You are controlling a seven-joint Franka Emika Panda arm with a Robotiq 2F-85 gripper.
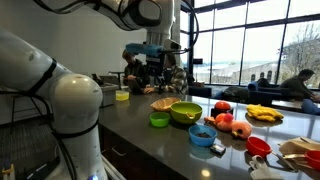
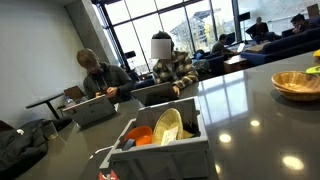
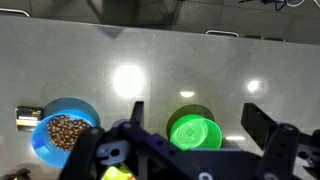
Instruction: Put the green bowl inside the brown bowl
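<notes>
The small green bowl (image 1: 158, 120) sits on the dark counter next to the large lime bowl (image 1: 185, 112). In the wrist view the green bowl (image 3: 195, 131) lies right below me, between my two fingers. The brown bowl (image 1: 163, 103) stands just behind it on the counter; a tan round bowl (image 2: 297, 83) also shows at the right edge of an exterior view. My gripper (image 3: 197, 110) is open and empty, hanging above the green bowl; in an exterior view the gripper (image 1: 152, 68) is well above the counter.
A blue bowl (image 3: 65, 135) with brown bits lies beside the green bowl and shows in an exterior view (image 1: 201, 134). A small yellow-green cup (image 1: 122, 95), fruit (image 1: 222, 121), a bunch of yellow food (image 1: 263, 114) and a red bowl (image 1: 258, 146) share the counter. A grey bin (image 2: 160, 140) holds items.
</notes>
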